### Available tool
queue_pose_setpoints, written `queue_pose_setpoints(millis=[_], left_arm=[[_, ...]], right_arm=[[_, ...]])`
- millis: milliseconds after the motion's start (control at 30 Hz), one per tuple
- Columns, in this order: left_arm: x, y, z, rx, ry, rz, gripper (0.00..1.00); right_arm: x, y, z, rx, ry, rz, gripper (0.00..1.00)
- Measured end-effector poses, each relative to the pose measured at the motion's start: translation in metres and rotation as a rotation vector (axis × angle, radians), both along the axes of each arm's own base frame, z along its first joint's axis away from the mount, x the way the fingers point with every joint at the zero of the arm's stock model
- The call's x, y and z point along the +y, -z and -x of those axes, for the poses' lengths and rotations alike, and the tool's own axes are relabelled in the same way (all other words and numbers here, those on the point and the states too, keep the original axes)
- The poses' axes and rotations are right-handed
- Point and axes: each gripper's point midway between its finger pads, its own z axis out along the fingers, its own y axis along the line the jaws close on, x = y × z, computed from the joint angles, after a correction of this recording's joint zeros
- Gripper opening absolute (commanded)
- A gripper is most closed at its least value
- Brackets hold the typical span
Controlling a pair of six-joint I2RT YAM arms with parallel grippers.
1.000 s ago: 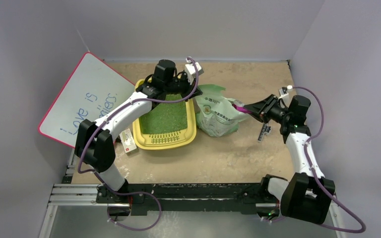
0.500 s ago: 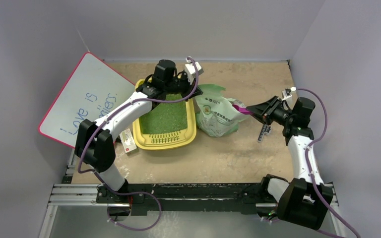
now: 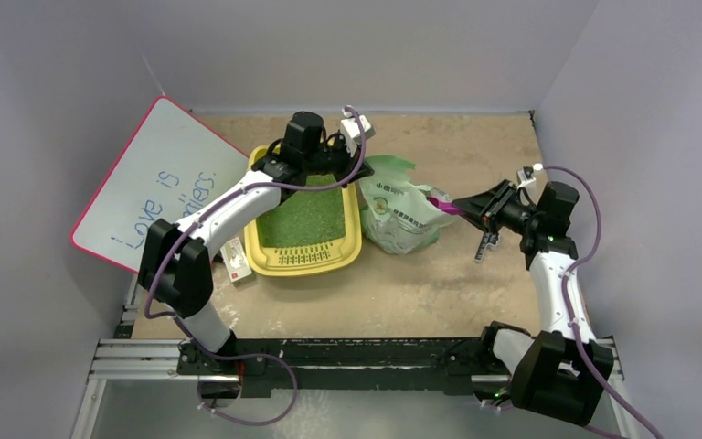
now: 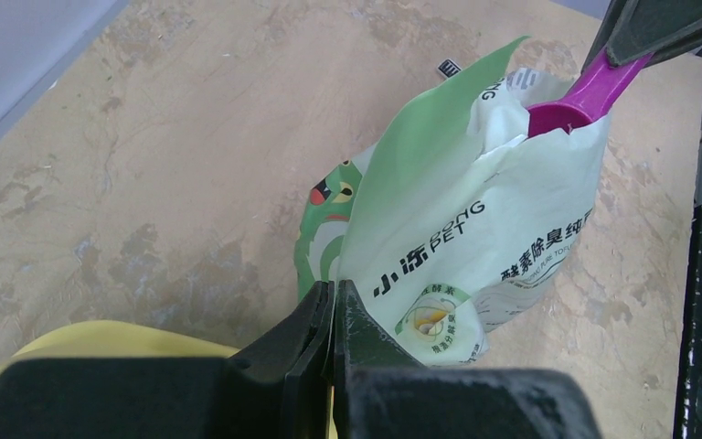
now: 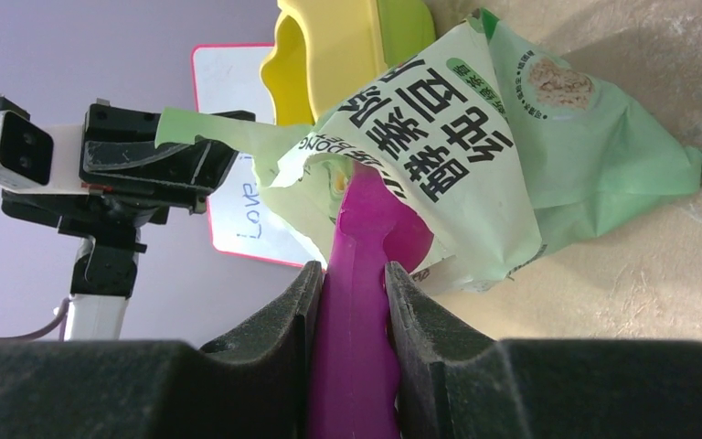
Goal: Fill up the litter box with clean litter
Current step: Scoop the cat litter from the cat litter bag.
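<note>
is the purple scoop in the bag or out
In: the scoop has its front end inside the bag, through the open mouth; the right hand grips its handle.

Your right gripper [image 5: 352, 274] clamps the purple scoop [image 5: 366, 224] by its handle, bowl inside the green bag [image 5: 512, 155] mouth; the left gripper [image 5: 210, 151] pinches the bag's flap.

Left gripper [image 4: 334, 300] and right gripper [image 5: 352, 279] both clamped

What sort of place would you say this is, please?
Probably a robot test cell, not a home: plain grey walls boxing in a worn tabletop, an aluminium mounting rail, and a staged litter box.
</note>
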Motion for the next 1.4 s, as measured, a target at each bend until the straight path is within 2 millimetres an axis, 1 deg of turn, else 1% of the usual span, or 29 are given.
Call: queue_pose_setpoints(millis=[133, 333, 533, 633, 700, 800, 867, 1033, 1333, 1400], left_arm=[[0.0, 0.002, 0.001, 0.011, -0.001, 0.003, 0.0], [0.0, 0.002, 0.001, 0.008, -0.001, 0.005, 0.0], [-0.001, 0.002, 0.001, 0.007, 0.0, 0.005, 0.0], [-0.001, 0.003, 0.001, 0.008, 0.0, 0.005, 0.0], [-0.001, 0.003, 0.001, 0.007, 0.001, 0.004, 0.0], [-0.001, 0.002, 0.001, 0.007, 0.004, 0.005, 0.0], [-0.001, 0.002, 0.001, 0.007, 0.004, 0.005, 0.0], [-0.001, 0.004, 0.003, 0.013, 0.011, 0.0, 0.0], [0.001, 0.007, 0.004, 0.013, 0.014, -0.012, 0.0], [0.001, 0.007, 0.004, 0.013, 0.014, -0.013, 0.0]], right_arm=[[0.001, 0.003, 0.004, 0.029, -0.013, 0.006, 0.0], [0.0, -0.006, 0.006, -0.005, -0.022, 0.041, 0.0], [0.0, -0.004, 0.01, 0.005, 0.002, 0.022, 0.0], [-0.006, -0.008, 0.011, 0.005, 0.013, 0.041, 0.0], [-0.013, -0.011, 0.01, -0.001, 0.033, 0.054, 0.0], [-0.025, -0.011, 0.011, 0.007, 0.064, 0.053, 0.0], [-0.03, -0.01, 0.013, 0.014, 0.07, 0.047, 0.0], [-0.033, -0.011, 0.019, 0.023, 0.06, 0.061, 0.0], [-0.038, -0.033, 0.022, -0.034, 0.032, 0.149, 0.0], [-0.039, -0.035, 0.022, -0.04, 0.029, 0.159, 0.0]])
